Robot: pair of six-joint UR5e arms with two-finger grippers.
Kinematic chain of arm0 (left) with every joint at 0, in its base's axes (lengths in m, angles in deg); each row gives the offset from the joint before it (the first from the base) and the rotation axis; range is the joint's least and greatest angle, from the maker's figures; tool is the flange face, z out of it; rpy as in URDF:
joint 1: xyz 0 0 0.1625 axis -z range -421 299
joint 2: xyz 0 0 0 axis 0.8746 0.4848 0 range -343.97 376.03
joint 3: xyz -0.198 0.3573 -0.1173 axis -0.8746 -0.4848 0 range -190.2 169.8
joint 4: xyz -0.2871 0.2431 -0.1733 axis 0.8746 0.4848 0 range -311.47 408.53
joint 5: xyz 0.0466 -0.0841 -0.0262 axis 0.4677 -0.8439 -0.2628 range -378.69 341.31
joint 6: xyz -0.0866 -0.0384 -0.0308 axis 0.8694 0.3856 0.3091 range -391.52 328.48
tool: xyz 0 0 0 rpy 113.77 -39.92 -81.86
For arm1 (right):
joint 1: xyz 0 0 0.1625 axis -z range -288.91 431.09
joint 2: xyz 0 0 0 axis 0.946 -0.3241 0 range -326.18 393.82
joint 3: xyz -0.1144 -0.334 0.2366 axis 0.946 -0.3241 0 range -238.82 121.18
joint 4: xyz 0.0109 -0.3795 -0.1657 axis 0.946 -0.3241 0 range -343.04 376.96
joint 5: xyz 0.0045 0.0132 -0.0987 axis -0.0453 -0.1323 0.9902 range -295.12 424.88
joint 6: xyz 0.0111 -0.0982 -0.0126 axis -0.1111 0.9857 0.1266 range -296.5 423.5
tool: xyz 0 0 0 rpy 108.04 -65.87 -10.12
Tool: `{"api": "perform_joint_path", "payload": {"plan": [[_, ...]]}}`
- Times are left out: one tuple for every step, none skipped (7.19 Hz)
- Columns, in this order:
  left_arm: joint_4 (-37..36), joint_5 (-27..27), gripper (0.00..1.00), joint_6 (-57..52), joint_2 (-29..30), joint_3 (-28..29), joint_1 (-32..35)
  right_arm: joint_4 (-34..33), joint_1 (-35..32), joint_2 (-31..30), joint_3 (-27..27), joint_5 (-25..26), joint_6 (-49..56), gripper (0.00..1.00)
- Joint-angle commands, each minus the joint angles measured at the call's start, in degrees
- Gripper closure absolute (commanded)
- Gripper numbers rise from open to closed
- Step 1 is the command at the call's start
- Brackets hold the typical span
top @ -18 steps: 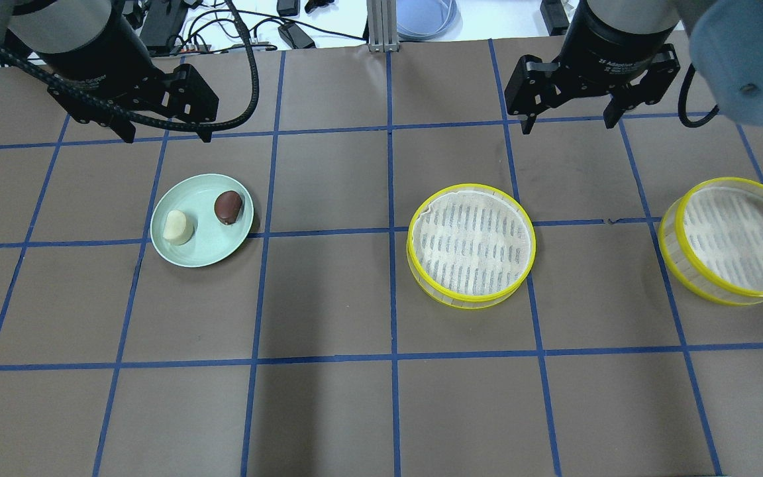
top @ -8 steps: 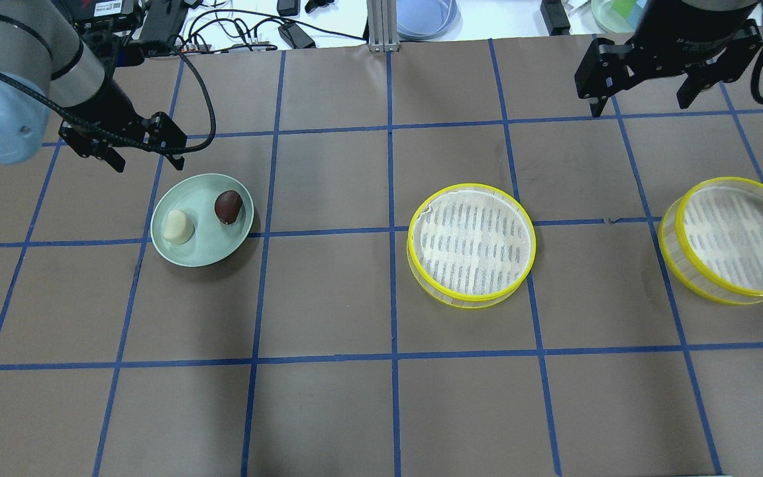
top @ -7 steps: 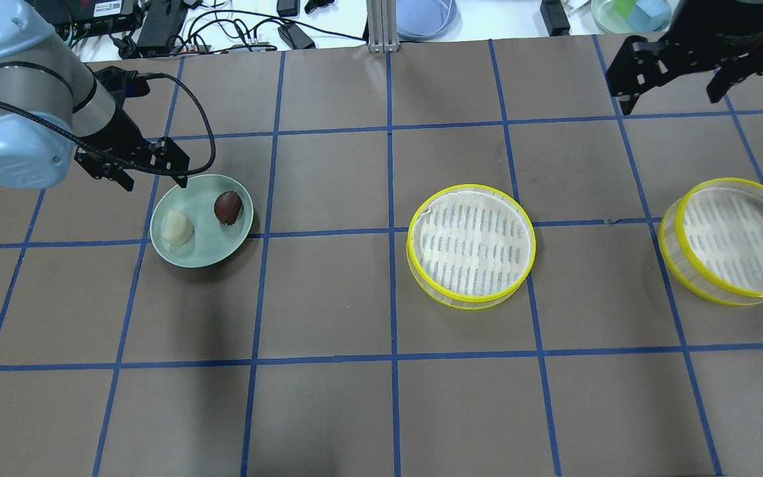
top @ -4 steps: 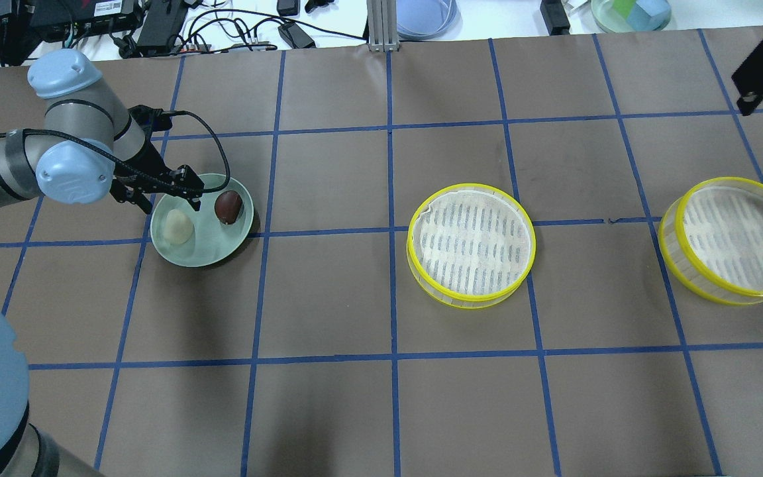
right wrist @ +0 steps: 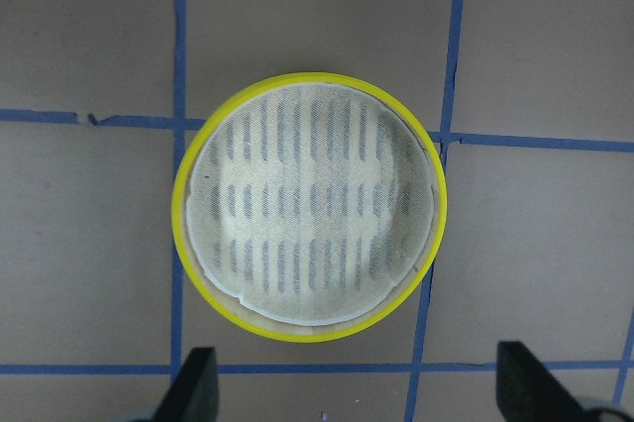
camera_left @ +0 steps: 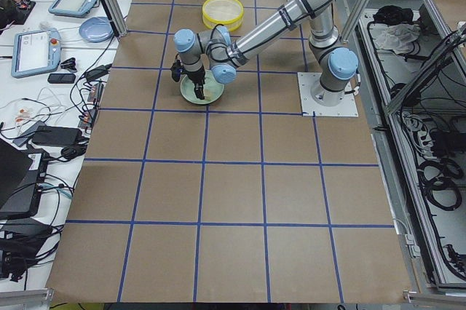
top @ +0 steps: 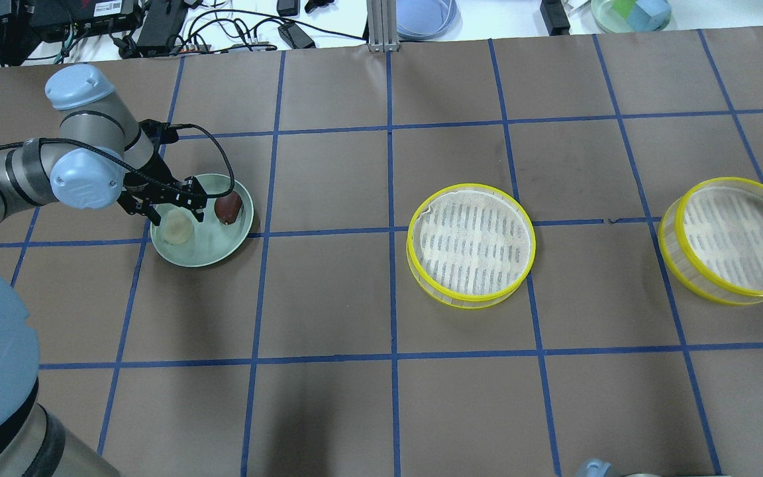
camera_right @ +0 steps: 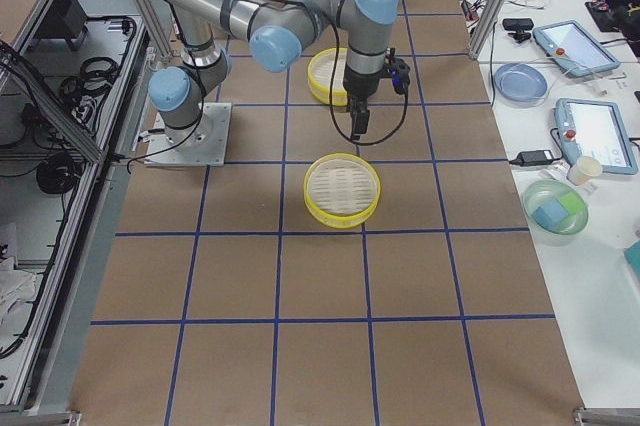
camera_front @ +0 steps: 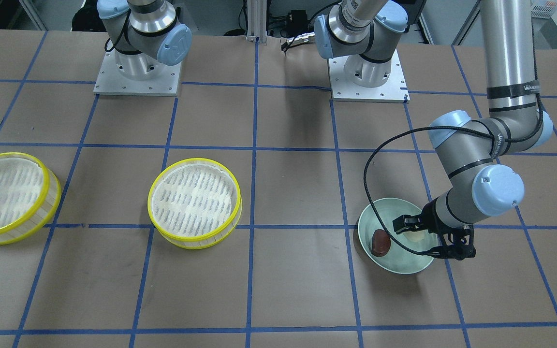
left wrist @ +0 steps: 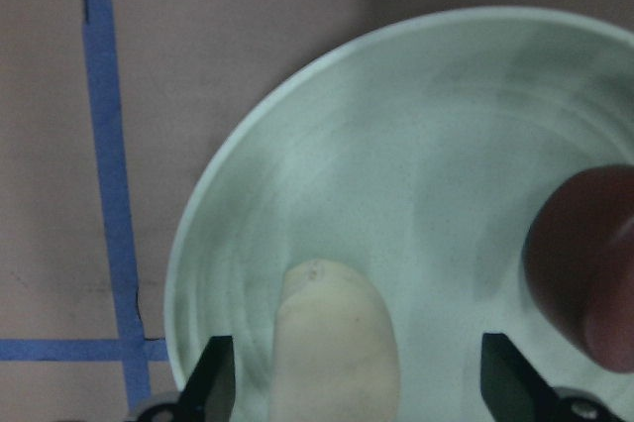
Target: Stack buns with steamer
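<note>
Straddling the cream bun [left wrist: 335, 338] on the plate [top: 208, 256] | left tool [top: 174, 213] stood spread, empty; bun lay between its fingers [left wrist: 213, 387], long axis crosswise to their closing line | dark bun [top: 228, 207] sat beside it on the plate | right tool [right wrist: 362, 387] hung spread, empty, well apart from the plate.

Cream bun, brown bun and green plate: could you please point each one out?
cream bun [left wrist: 337, 353], left wrist view, on its upper surface.
brown bun [top: 229, 208], overhead view, on its middle.
green plate [top: 212, 246], overhead view, on its bare floor.
</note>
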Motion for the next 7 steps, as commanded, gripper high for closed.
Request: {"api": "perform_joint_path", "payload": {"plan": [[-0.1,2.6,0.65,-0.1,0.5,0.0,0.0,-7.7,6.0,6.0,3.9,0.0,4.1,0.01],[-0.1,2.9,0.74,-0.4,0.6,0.0,0.0,-11.4,8.1,9.9,4.9,0.3,4.2,0.04],[0.0,2.8,0.85,-0.9,0.5,0.1,0.0,-12.9,8.8,12.8,5.0,0.5,4.2,0.07],[0.0,2.7,1.00,-1.0,0.2,0.2,0.0,-14.3,8.8,15.4,5.1,1.9,4.1,0.08],[-0.2,2.3,1.00,-1.0,-0.4,0.5,0.1,-17.3,8.8,18.3,5.5,2.1,4.1,0.10],[0.1,1.9,1.00,-0.9,-1.6,1.3,0.8,-18.0,8.8,19.0,5.7,2.1,4.1,0.13],[2.4,-1.1,1.00,0.0,-3.5,2.6,1.7,-18.0,8.8,19.1,5.9,2.1,4.1,0.17]]}}
